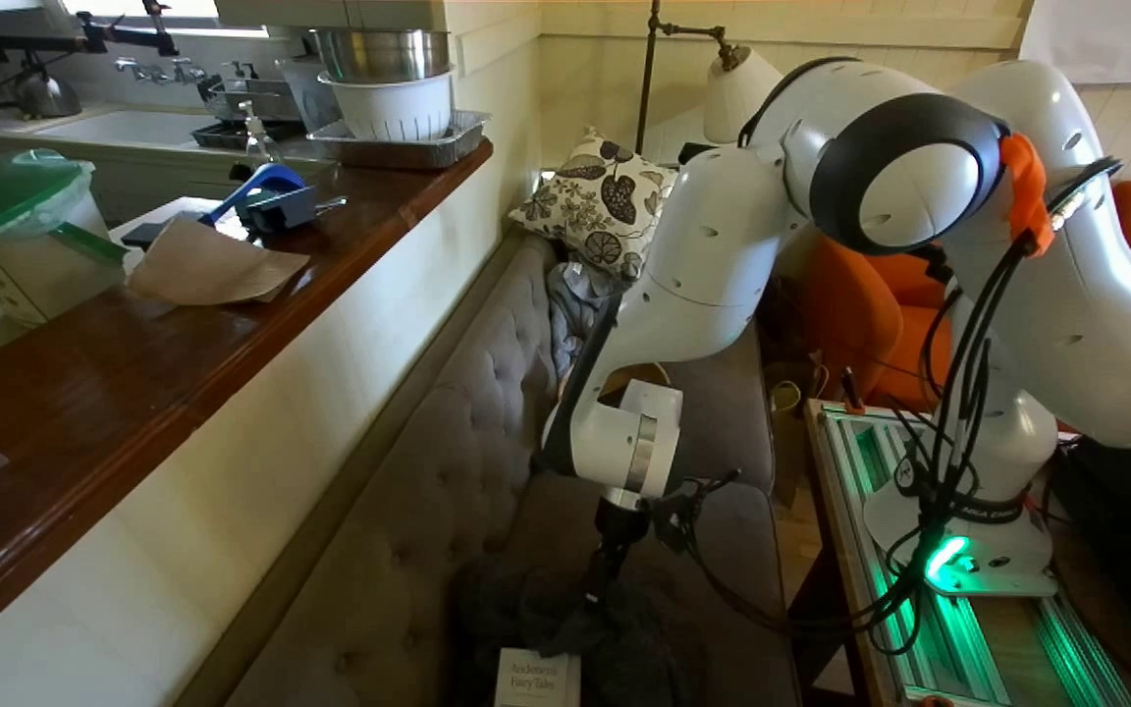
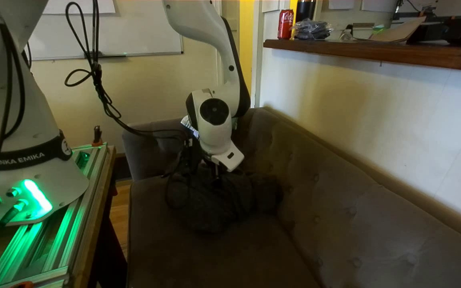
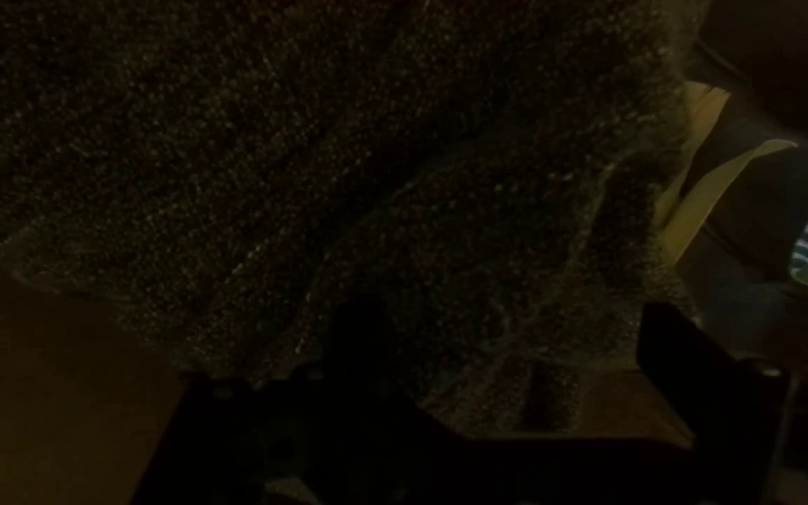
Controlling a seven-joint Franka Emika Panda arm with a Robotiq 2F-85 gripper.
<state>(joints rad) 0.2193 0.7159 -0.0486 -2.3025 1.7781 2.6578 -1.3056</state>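
Observation:
My gripper [image 1: 595, 587] points down at a dark grey, crumpled cloth [image 1: 629, 653] on the sofa seat. In an exterior view the gripper [image 2: 217, 176] is partly hidden against the dark cloth [image 2: 210, 210]. In the wrist view the cloth [image 3: 292, 161] fills most of the picture, which is very dark. The two fingers of the gripper [image 3: 509, 315] stand wide apart, with cloth showing between and beyond them. Whether the fingertips touch the cloth I cannot tell. A pale book [image 1: 538, 676] lies beside the cloth in an exterior view.
The grey tufted sofa [image 2: 354, 192] has its backrest along a white wall under a wooden counter [image 1: 330, 260]. A patterned pillow [image 1: 615, 191] sits at its far end. The arm's table [image 2: 90, 208] stands beside the sofa. Cables [image 1: 752, 614] hang from the arm.

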